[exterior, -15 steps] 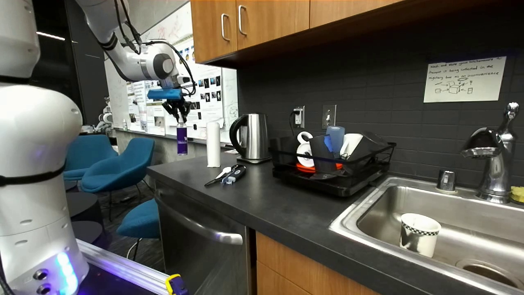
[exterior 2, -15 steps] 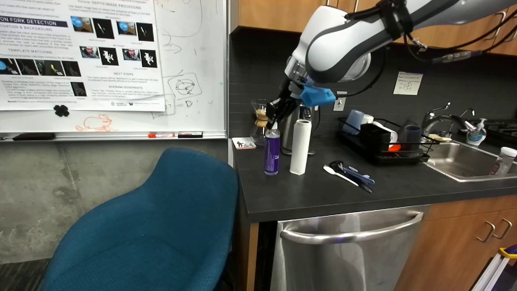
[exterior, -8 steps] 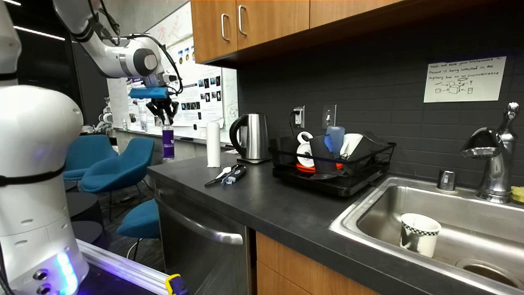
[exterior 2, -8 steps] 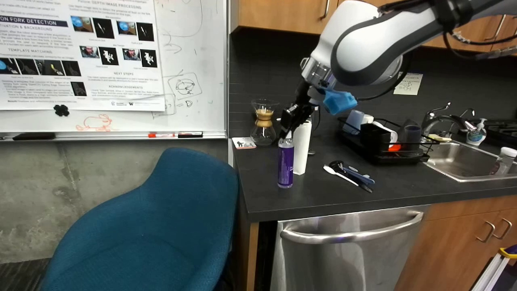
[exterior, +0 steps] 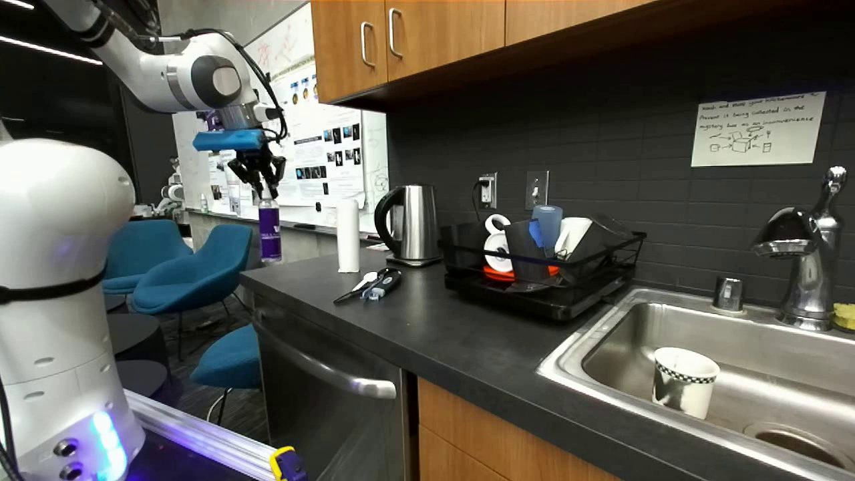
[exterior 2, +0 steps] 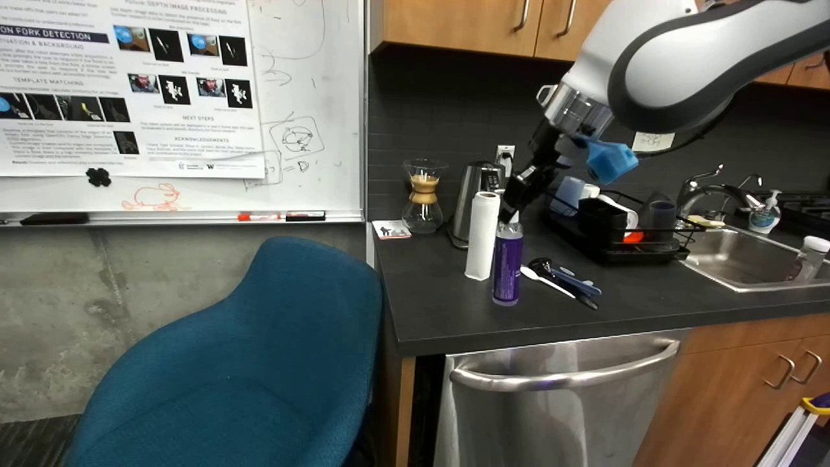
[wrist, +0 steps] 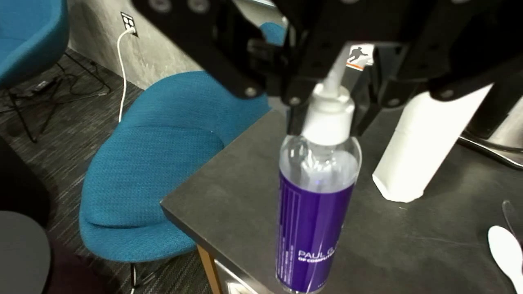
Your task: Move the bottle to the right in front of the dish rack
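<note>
Your pincer (wrist: 327,122) is gripping the bottle (wrist: 312,232) at its white neck, 1 jaw on each side, as you can see up close in the wrist view. You have the bottle hanging about upright directly under the pincer, its purple label with white lettering facing you in that view. In an exterior view its base shows higher than the end edge of the dark counter (exterior: 427,321), so you are holding it off that surface.

Look right from the pincer in both exterior views and you find the dish rack (exterior: 507,296), lower down and apart from the bottle, with dishes (exterior: 548,230) in it. Past the rack, on the same side, is the steel sink (exterior: 568,357) with 1 mug (exterior: 685,384) inside.

Just right of the pincer in the wrist view, the white upright cylinder (wrist: 425,139) stands on the counter; farther right and lower you see a white spoon (wrist: 506,253). The steel kettle (exterior: 419,224) is to your pincer's right in an exterior view, between cylinder and rack. Left of the pincer, you have a glass coffee maker (exterior 2: 425,185) in an exterior view and a blue chair (wrist: 155,171) in the wrist view.
</note>
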Available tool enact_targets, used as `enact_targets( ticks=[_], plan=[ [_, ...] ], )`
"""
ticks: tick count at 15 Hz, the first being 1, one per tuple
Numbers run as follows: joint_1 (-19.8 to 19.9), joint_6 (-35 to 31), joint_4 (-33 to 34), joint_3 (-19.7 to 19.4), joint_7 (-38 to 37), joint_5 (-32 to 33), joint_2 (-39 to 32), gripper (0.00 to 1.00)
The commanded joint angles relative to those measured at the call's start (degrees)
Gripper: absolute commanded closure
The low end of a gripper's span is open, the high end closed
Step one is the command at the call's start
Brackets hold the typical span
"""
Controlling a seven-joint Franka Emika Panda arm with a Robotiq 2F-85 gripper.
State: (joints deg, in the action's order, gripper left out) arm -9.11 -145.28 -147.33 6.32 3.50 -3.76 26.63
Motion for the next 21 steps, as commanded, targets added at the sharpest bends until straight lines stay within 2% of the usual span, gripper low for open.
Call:
enact_targets(
  ticks=[1, 5, 8, 12, 21],
  plan=[
    [0.5, 3.7, -4.6, -3.0, 2.0, 0.5, 9.0, 0.92],
    [3.0, 8.5, -7.2, -7.8, 5.1, 1.5, 15.5, 0.92],
    [6.7, 10.6, -8.1, -10.9, 7.3, 3.6, 18.4, 0.92],
    [11.2, 11.2, -8.0, -14.1, 9.1, 6.8, 20.1, 0.92],
    [17.6, 13.6, -9.0, -19.1, 10.3, 8.8, 22.7, 0.92]
  ],
)
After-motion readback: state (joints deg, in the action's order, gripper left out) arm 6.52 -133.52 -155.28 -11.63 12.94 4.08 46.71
